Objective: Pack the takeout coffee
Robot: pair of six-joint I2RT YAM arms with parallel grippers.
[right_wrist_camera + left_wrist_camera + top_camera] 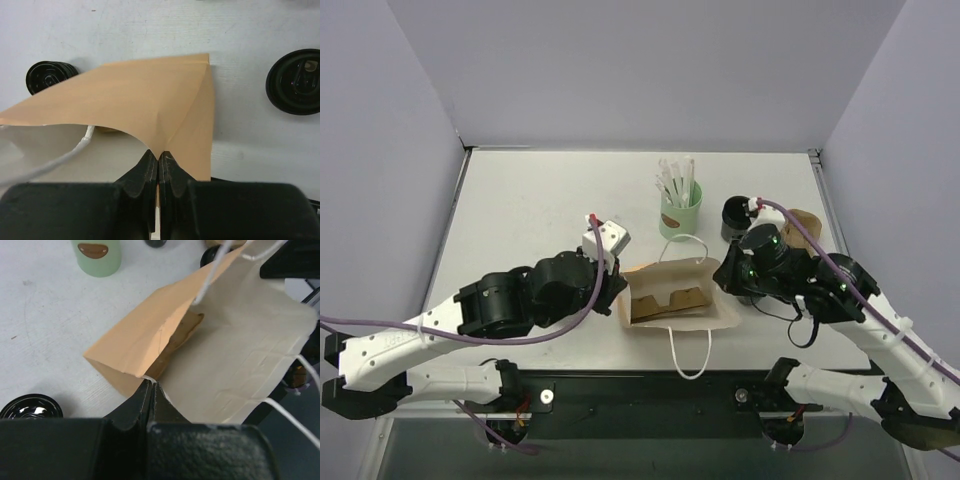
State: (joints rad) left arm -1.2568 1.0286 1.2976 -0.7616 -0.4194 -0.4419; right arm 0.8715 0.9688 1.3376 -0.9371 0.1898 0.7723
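Now pinching opposite rims of the open tan paper bag (135, 340) with left gripper (150, 382) and right gripper (159, 155), by the tabletop (520, 200) near edge.

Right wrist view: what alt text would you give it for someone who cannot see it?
The right tool, shut, pinches the edge of a tan paper bag on a white table. The black-lidded takeout coffee sits to the right of the bag, and a squat stack of black lids sits at the upper left.

We see the small black paper cup with round black plastic lid (735, 215) standing upright on the white table (540, 200), just beside the mint-green cup (680, 218), outside the brown paper bag (722, 312).
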